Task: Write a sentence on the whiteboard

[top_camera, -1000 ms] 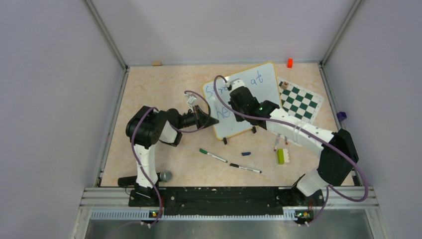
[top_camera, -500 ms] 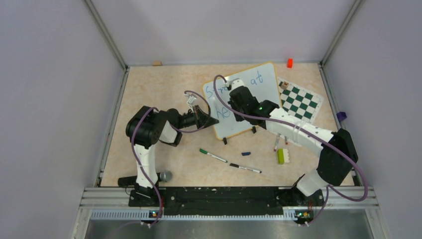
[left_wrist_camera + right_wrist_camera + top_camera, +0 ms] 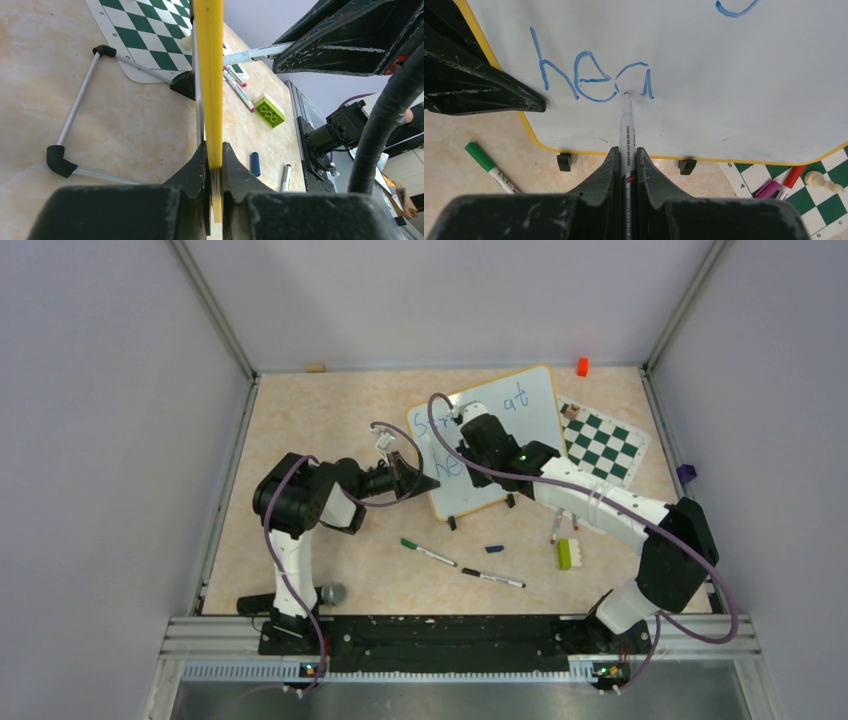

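The whiteboard (image 3: 535, 410), white with a yellow rim, stands tilted on black clip feet at the table's back middle. My left gripper (image 3: 432, 483) is shut on its left yellow rim (image 3: 210, 75). My right gripper (image 3: 626, 150) is shut on a white marker (image 3: 627, 125) whose tip touches the board (image 3: 724, 90). Blue writing shows: "at" (image 3: 514, 397) on the upper line and "hea" (image 3: 591, 80) on the lower line. My right arm hides part of the upper line.
A green-and-white chessboard (image 3: 600, 443) lies right of the whiteboard, with markers (image 3: 781, 183) and a white chess piece (image 3: 822, 182) on it. On the table lie a green-capped marker (image 3: 428, 553), a black marker (image 3: 493, 578), a blue cap (image 3: 494, 549) and a green brick (image 3: 564, 553).
My right gripper with the marker has barely moved over the board. The left arm has not moved.
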Controlling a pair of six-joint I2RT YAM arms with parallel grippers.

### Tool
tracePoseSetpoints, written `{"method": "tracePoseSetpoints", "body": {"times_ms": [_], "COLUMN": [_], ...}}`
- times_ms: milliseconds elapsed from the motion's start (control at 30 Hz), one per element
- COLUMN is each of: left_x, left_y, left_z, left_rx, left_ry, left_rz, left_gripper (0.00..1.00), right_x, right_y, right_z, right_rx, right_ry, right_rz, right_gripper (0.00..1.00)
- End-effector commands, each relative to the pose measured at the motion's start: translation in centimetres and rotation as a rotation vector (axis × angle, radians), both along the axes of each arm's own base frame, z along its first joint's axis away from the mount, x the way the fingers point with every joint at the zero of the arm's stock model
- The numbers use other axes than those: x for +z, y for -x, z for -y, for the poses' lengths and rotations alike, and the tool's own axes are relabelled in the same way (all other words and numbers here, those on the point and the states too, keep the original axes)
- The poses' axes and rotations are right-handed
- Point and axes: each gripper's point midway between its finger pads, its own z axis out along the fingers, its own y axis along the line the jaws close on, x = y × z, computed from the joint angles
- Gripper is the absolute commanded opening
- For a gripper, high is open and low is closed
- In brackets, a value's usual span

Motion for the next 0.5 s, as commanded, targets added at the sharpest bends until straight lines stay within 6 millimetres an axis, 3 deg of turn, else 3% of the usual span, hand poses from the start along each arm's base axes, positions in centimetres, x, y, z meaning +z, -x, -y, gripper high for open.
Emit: {"method": "tracePoseSetpoints", "body": {"times_ms": [0, 200, 467], "left_x": [0.66, 0.62, 0.64], "left_y": [2.43, 2.44, 2.52], "left_z": [1.16, 1.18, 1.19], "left_rx": [-0.124, -0.123, -0.127], "left_ry": [-0.006, -0.006, -0.006], "left_rz": [0.133, 0.133, 0.134], "left_gripper": [0.00, 0.00, 0.00], "right_x": [0.59, 1.36, 0.65], "right_y": [-0.54, -0.89, -0.73], "right_z": [-0.83, -1.70, -0.71], "right_rx": [0.022, 0.027, 0.005], "right_ry": [-0.035, -0.082, -0.039], "right_rz": [0.001, 0.020, 0.013], "right_gripper": [0.00, 0.00, 0.00]}}
